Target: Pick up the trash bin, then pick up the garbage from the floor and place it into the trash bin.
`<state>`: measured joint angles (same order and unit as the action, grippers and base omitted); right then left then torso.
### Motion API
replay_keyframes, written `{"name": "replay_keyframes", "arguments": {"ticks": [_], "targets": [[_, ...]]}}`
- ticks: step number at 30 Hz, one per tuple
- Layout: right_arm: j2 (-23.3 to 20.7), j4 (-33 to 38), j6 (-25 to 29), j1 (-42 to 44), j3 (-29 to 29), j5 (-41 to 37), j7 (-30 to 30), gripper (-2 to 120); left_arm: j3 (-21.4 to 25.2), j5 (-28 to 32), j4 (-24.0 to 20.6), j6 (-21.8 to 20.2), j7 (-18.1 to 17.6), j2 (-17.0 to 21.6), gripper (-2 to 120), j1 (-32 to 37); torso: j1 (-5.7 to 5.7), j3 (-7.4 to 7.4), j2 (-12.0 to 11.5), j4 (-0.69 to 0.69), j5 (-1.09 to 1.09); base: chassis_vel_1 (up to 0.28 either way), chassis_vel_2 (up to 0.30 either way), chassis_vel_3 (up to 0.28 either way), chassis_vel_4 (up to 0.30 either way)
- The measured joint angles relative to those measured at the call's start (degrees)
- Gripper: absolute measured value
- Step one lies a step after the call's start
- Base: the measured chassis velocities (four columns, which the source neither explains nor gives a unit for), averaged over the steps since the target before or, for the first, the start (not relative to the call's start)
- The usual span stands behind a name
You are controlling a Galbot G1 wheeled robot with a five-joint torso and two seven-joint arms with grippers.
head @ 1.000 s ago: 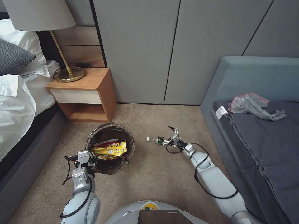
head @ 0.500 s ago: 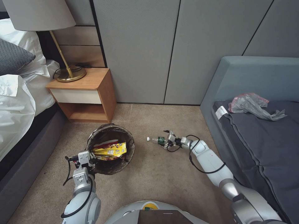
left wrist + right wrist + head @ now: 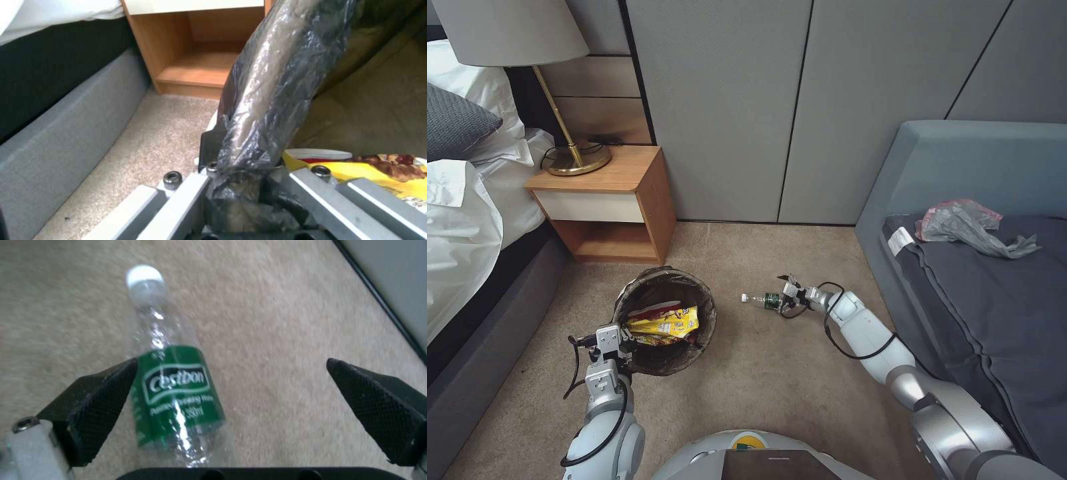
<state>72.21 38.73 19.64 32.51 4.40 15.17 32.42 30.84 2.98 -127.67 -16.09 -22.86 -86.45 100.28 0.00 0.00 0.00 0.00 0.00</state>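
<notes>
The trash bin [image 3: 694, 333] is a round bucket lined with a dark bag, standing on the carpet at the left. Yellow and red snack wrappers [image 3: 662, 322] lie inside it. My left gripper [image 3: 618, 334] is shut on the bin's near rim; the left wrist view has its fingers [image 3: 178, 196] pinching the bag-covered rim [image 3: 271, 83], with a yellow wrapper [image 3: 382, 173] beside them. A clear green-labelled bottle [image 3: 764, 301] lies on its side on the carpet. My right gripper [image 3: 787, 293] is low at its base end, open. In the right wrist view the bottle [image 3: 178, 390] lies between the fingers [image 3: 102, 400], close against one.
A wooden nightstand [image 3: 607, 200] with a brass lamp [image 3: 570, 157] stands behind the bin, next to the bed [image 3: 467, 200] at the left. A grey-blue sofa [image 3: 980, 280] with a crumpled grey bag [image 3: 967, 227] runs along the right. Grey wall panels [image 3: 794, 100] close the back.
My right arm has swung lower and round to the right, bringing its open gripper level with the bottle's base. The bottle, the bin and the left gripper have stayed put.
</notes>
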Motion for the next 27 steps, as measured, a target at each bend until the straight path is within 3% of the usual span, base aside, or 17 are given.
{"name": "replay_keyframes", "arguments": {"ticks": [10,27], "targets": [[1.53,-4.52,-5.0,-2.03,-1.07,-7.66,-1.76,100,0.19,-0.44,-0.36,0.04,-0.02,-0.04,0,1.38,0.0,0.0,0.0,0.0,0.0,0.0,0.0,0.0,0.0],[1.85,-3.52,-5.43,-1.54,-2.82,-10.88,-0.52,100,0.07,-0.93,-0.7,0.07,-0.05,-0.11,0,1.79,0.0,0.0,0.0,0.0,-0.01,0.0,0.0,0.0,0.0]]}}
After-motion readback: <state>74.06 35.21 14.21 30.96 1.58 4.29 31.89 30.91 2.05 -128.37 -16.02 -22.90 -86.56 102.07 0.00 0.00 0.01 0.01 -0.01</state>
